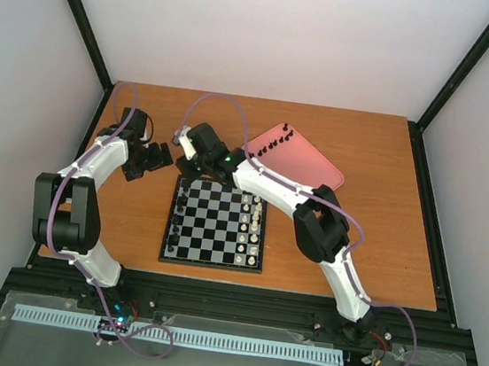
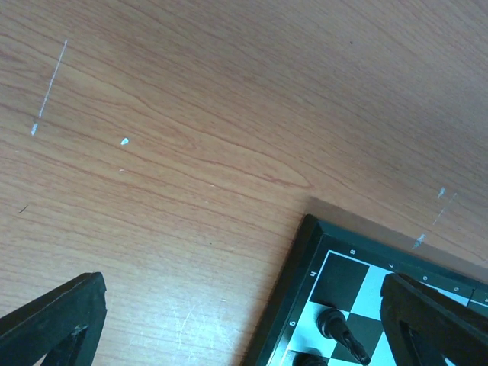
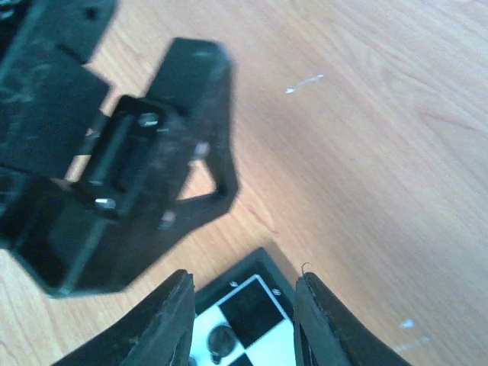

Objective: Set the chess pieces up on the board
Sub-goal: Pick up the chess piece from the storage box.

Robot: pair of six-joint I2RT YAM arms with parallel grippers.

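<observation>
While left fingers (image 2: 57, 320) and right fingers (image 3: 164, 328) gape, black chess pieces (image 1: 182, 204) edge the checkered board (image 1: 211, 237).

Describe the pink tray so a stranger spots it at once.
On the wooden table, look beyond the far right corner of the chessboard. The tray lies there askew, holding a few small pieces. It alone is pink and round-cornered.
</observation>
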